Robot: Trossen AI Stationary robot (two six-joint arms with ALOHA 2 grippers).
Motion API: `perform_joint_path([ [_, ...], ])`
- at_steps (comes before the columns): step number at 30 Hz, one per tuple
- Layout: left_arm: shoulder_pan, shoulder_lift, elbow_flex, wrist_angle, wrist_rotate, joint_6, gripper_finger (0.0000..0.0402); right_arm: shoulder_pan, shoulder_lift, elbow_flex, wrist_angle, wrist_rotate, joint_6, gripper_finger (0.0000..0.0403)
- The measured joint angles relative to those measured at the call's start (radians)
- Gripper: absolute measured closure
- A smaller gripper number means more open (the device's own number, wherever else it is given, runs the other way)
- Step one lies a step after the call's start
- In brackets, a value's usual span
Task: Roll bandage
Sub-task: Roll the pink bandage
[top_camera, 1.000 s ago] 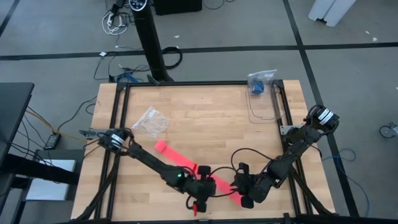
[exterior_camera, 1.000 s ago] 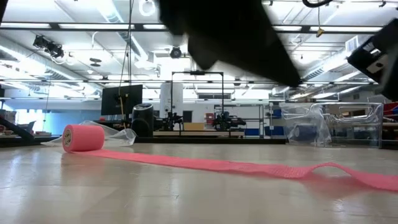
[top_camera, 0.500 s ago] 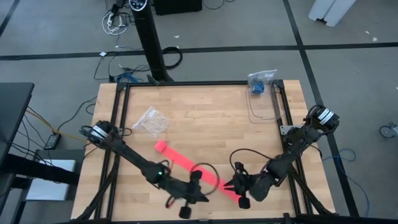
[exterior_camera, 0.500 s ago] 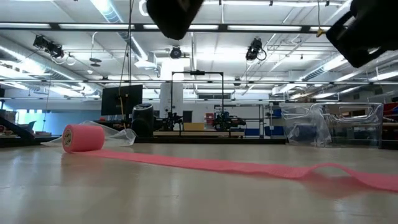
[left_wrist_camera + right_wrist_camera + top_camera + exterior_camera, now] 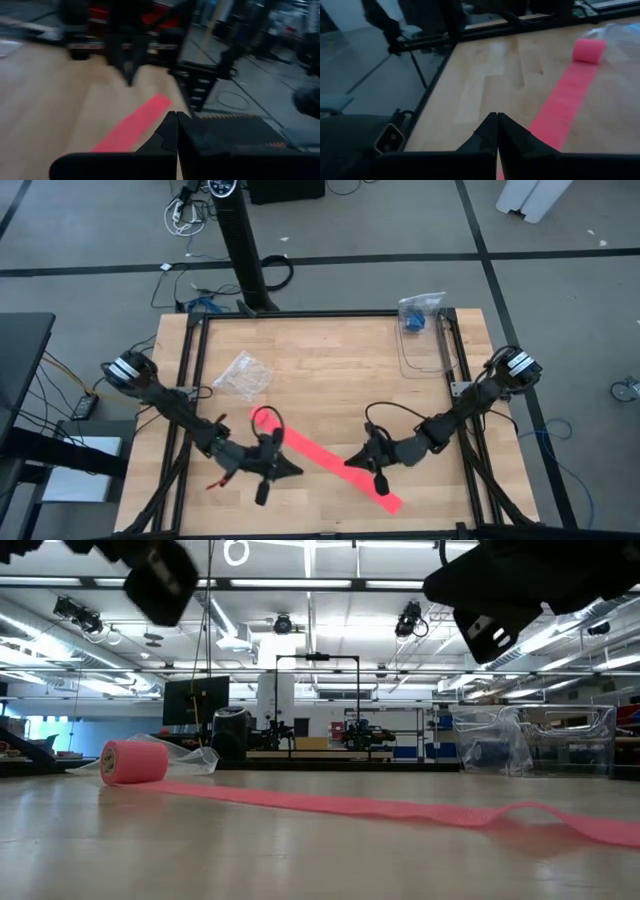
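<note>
The pink bandage lies unrolled slantwise on the wooden table. Its roll (image 5: 262, 418) (image 5: 135, 761) (image 5: 590, 50) stands on its side toward the far left. The flat strip (image 5: 330, 462) (image 5: 400, 808) (image 5: 130, 127) (image 5: 560, 115) runs to the near right. My left gripper (image 5: 295, 472) (image 5: 176, 120) hangs shut above the table, on the strip's near-left side. My right gripper (image 5: 350, 463) (image 5: 496, 122) is shut too, raised over the strip's middle and pointing toward the table's left. Neither touches the bandage.
A crumpled clear plastic bag (image 5: 243, 375) lies beyond the roll at the far left. A clear plastic container (image 5: 420, 340) (image 5: 520, 740) stands at the far right corner. Black frame rails (image 5: 190, 380) run along the table's edges.
My left gripper has swung from the strip's near end toward the table's left and tipped up to about level. My right gripper has drawn away from the strip's near-right end toward the left and also tipped up. The bandage has stayed where it lay.
</note>
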Motion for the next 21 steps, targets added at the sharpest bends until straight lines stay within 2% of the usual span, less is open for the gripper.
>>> perform_joint_path([
  [9, -0.099, -0.049, -0.109, -0.039, -0.275, -0.217, 0.0399, -0.060, 0.000, 0.000, 0.019, -0.087, 0.040, 0.0387],
  [15, -0.152, -0.048, -0.116, -0.186, -0.435, -0.436, 0.0399, -0.074, 0.000, 0.000, 0.035, -0.052, 0.009, 0.0376],
  [21, -0.188, -0.048, -0.116, -0.325, -0.553, -0.563, 0.0399, -0.073, 0.000, 0.000, 0.022, -0.010, -0.005, 0.0380],
])
